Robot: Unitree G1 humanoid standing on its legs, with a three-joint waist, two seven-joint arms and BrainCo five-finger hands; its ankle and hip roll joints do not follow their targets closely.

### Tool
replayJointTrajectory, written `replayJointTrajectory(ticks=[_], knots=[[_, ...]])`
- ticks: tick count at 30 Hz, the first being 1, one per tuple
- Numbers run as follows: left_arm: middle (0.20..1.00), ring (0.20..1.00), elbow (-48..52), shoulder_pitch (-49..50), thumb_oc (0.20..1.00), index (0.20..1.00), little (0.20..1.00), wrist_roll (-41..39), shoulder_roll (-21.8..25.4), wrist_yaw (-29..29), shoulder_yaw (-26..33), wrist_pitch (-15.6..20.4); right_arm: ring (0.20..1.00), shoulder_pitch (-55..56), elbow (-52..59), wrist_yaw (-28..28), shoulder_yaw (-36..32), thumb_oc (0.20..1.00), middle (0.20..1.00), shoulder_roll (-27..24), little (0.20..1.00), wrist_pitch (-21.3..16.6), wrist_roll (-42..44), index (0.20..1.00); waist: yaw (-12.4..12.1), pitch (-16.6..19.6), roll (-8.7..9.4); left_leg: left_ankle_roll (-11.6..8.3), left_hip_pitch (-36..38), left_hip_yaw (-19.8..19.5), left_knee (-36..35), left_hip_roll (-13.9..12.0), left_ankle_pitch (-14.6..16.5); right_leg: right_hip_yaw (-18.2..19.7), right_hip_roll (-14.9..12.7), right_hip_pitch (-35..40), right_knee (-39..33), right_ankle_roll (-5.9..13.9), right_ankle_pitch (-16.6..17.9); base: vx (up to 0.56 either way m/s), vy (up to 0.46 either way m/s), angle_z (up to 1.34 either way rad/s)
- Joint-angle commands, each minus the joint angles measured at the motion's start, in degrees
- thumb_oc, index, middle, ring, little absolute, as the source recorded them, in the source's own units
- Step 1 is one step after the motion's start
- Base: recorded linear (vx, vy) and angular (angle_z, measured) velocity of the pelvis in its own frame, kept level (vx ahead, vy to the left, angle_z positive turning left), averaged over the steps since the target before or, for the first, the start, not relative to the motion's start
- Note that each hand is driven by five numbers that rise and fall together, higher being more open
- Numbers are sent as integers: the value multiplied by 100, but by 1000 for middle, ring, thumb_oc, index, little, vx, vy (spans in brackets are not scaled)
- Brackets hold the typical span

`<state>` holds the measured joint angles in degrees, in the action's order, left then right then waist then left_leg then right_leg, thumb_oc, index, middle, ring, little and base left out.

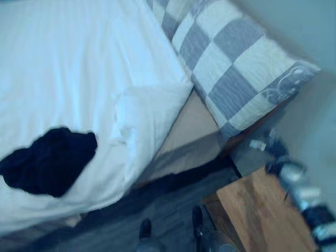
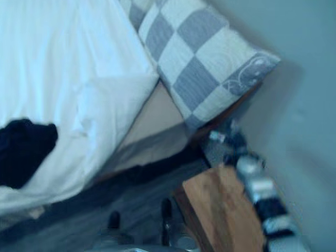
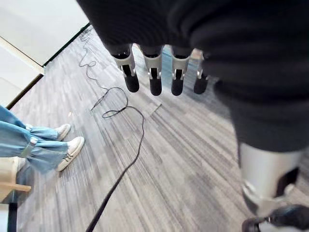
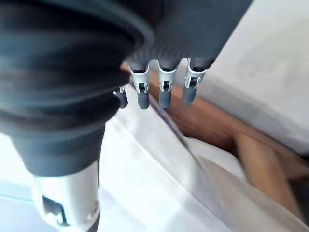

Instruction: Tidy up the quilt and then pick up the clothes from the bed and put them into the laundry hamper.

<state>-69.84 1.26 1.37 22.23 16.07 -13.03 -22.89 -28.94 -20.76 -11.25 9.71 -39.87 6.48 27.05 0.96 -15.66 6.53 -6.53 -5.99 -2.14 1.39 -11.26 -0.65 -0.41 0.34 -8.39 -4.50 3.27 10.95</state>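
From the head camera I see the white quilt spread over the bed, one corner folded back on itself near the checked grey-and-white pillow. A crumpled dark garment lies on the quilt near the bed's edge, bunched into a soft heap, well away from my right hand, which hangs beside the wooden nightstand with its fingers straight and holding nothing. My left hand hangs over grey carpet, fingers relaxed and empty; a person's jeans and white sneakers stand off to its side.
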Motion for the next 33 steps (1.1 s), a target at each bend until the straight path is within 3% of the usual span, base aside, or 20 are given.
replayJointTrajectory(ticks=[1, 5, 8, 9, 12, 13, 19, 21, 23, 28, 33], knots=[[1000, 1000, -70, -151, 1000, 1000, 1000, -442, 401, 185, -190, -260, 1000, -1169, -198, 120, 210, 1000, 1000, -480, 1000, 218, 125, 1000, -259, -208, 465, 222, -434, 245, 383, 231, 323, 220, -507, 36, 452, 672, -803, 1, -205, 0], [1000, 1000, -285, -222, 1000, 1000, 1000, -312, 671, 235, -188, -111, 1000, -2557, -1081, 23, 1056, 1000, 1000, -758, 1000, 37, 219, 1000, -571, -392, 733, 141, -757, 131, 448, 113, 221, 50, -349, -64, 311, 618, -720, 22, -225, 7], [1000, 1000, -363, -196, 1000, 1000, 1000, -348, 768, 193, -201, 29, 1000, -3013, -1423, 35, 1377, 1000, 1000, -760, 1000, -49, 286, 1000, -692, -452, 795, 116, -863, 77, 474, 89, 183, -34, -301, -83, 279, 593, -704, 23, -117, 6], [1000, 1000, -442, -142, 1000, 1000, 1000, -645, 811, 157, -163, 118, 1000, -3450, -1715, -34, 1648, 1000, 1000, -689, 1000, -55, 319, 1000, -835, -516, 832, 97, -933, -1, 484, 75, 144, -121, -265, -63, 249, 572, -698, 46, -90, 13], [1000, 1000, -560, -84, 1000, 1000, 1000, -585, 878, 235, -52, 301, 1000, -3885, -2050, -287, 1891, 1000, 1000, -418, 1000, 87, 373, 1000, -1016, -542, 909, 86, -973, -75, 427, 87, 103, -224, -223, -20, 173, 559, -686, 49, -106, 16], [1000, 1000, -613, -39, 1000, 1000, 1000, -431, 921, 217, -9, 438, 1000, -4053, -2230, -575, 1954, 1000, 1000, -289, 1000, 290, 273, 1000, -1103, -557, 944, 77, -980, -110, 394, 81, 73, -264, -195, 26, 130, 546, -677, 20, -53, 11], [1000, 1000, -618, 168, 1000, 1000, 1000, -92, 873, 271, 72, 673, 1000, -4122, -2601, -680, 1924, 1000, 1000, -310, 1000, 354, -151, 1000, -1234, -512, 949, 81, -867, -165, 315, 139, 65, -297, -195, 164, 86, 548, -669, 50, 19, 11], [1000, 1000, -641, 181, 1000, 1000, 1000, 102, 920, 332, 59, 708, 1000, -4187, -2737, -847, 1936, 1000, 1000, -195, 1000, 560, -146, 1000, -1280, -479, 998, 87, -845, -153, 343, 143, 83, -289, -191, 234, 57, 554, -660, 56, -29, 1], [1000, 1000, -653, 179, 1000, 1000, 1000, 223, 957, 316, 29, 709, 1000, -4287, -2935, -1046, 1932, 1000, 1000, -132, 1000, 1001, -187, 1000, -1295, -438, 1035, 84, -814, -137, 352, 141, 91, -264, -174, 301, 19, 561, -642, 25, 1, 4], [1000, 1000, -630, 287, 1000, 1000, 1000, 345, 901, 201, 25, 791, 1000, -4056, -3263, -620, 1894, 1000, 1000, -324, 1000, 1488, 163, 1000, -1217, -314, 1006, 107, -636, -80, 234, 172, 83, -145, -194, 395, -3, 588, -635, -2, 97, 0], [1000, 1000, -556, 480, 1000, 1000, 1000, 600, 792, 136, 146, 863, 1000, -3214, -3103, -249, 1431, 1000, 1000, -579, 1000, 1656, 379, 1000, -1090, -178, 1004, 151, -421, 68, 222, 192, 135, -48, -242, 522, -1, 617, -626, -18, 103, -3]])
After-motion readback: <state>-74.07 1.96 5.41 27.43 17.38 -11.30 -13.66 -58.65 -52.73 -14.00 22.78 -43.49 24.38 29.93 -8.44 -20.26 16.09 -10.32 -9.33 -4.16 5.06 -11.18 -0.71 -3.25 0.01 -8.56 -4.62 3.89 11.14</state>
